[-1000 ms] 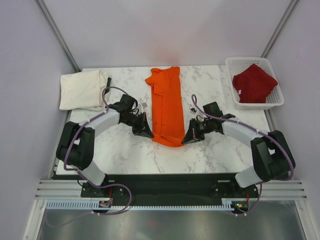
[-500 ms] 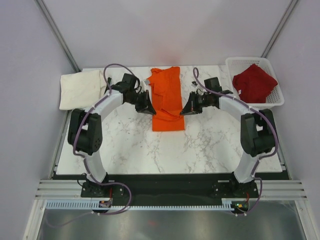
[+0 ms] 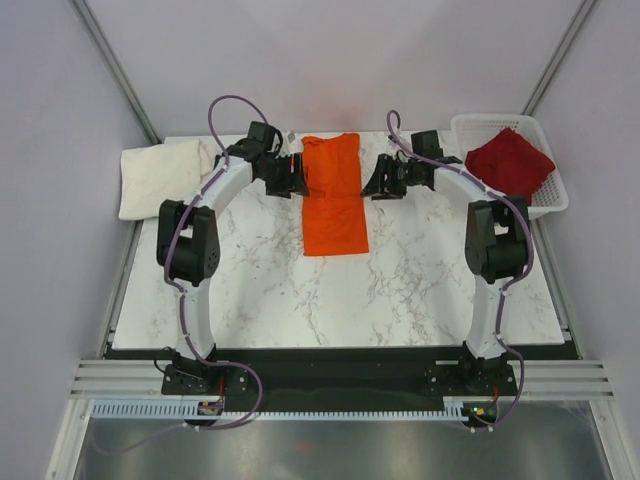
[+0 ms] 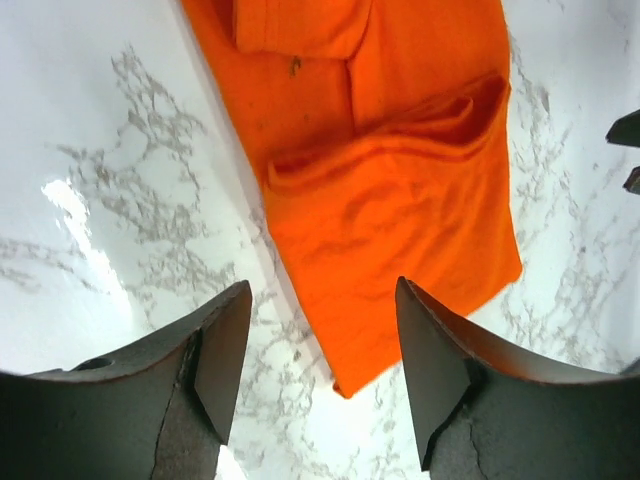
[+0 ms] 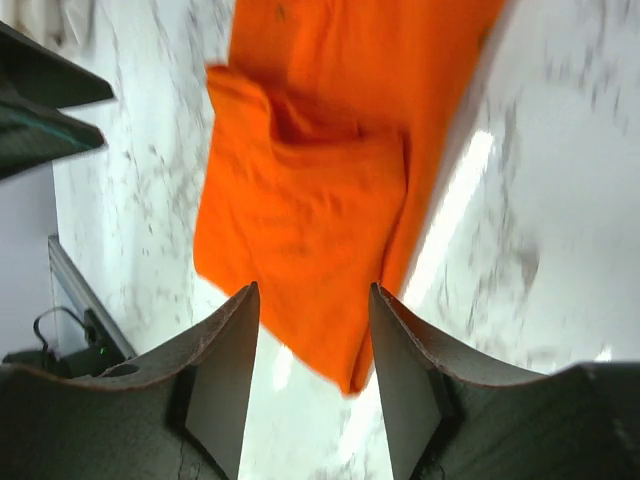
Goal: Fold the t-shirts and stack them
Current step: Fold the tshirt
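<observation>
orange t-shirt (image 3: 333, 195): far-centre of the table (image 3: 400, 290), folded into a narrow strip running near to far. The near part is doubled over, and its edge crosses the strip about mid-length. That edge is puckered in the left wrist view (image 4: 390, 210) and shows again in the right wrist view (image 5: 310, 190).
left gripper (image 3: 292, 180): just beside the strip's left edge, at its far half. Jaws spread wide with nothing between them (image 4: 322, 290).
right gripper (image 3: 378, 182): opposite, just off the right edge. Jaws also wide and empty (image 5: 314, 292). Each wrist view catches the other gripper's dark tip at the frame edge.
cream t-shirt (image 3: 160, 178): folded bundle at the far-left corner, well apart from the orange one. The left arm's forearm lies between them.
dark red t-shirt (image 3: 508, 165): bunched in the basket (image 3: 462, 128) at the far-right corner, hanging over the table's right edge.
cables (image 3: 225, 100): purple loops arch above both forearms on the far side, not touching any cloth.
flanks: both arms bow outward around bare marble.
</observation>
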`<state>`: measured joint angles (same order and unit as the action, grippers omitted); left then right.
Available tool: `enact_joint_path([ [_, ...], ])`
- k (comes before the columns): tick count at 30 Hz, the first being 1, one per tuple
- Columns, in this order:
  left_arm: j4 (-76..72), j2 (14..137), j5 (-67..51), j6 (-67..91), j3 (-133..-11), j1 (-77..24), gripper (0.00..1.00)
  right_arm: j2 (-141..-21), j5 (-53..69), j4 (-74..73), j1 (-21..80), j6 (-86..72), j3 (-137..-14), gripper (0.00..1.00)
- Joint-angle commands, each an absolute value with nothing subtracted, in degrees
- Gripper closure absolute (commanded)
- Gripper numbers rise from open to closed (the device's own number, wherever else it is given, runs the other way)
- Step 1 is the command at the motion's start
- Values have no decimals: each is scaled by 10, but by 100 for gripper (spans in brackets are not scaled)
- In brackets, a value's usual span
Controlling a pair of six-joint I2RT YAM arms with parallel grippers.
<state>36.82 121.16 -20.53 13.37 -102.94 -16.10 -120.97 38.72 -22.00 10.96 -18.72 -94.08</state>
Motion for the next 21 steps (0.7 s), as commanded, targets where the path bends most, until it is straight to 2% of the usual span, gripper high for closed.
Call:
enact_joint_path([
  [1,401,1153,-248,116,-982,-149,33,-1144,415,-258,107,-165,-850,44],
  [4,404,1138,-368,139,-871,-148,33,-1124,423,-266,106,-161,-775,45],
  [8,392,1138,-417,172,-799,-148,33,-1119,427,-272,106,-156,-723,44],
  [16,380,1185,-439,194,-807,-149,33,-1153,428,-264,108,-172,-729,44],
  [21,378,1210,-438,195,-812,-150,37,-1177,433,-257,112,-184,-735,44],
])
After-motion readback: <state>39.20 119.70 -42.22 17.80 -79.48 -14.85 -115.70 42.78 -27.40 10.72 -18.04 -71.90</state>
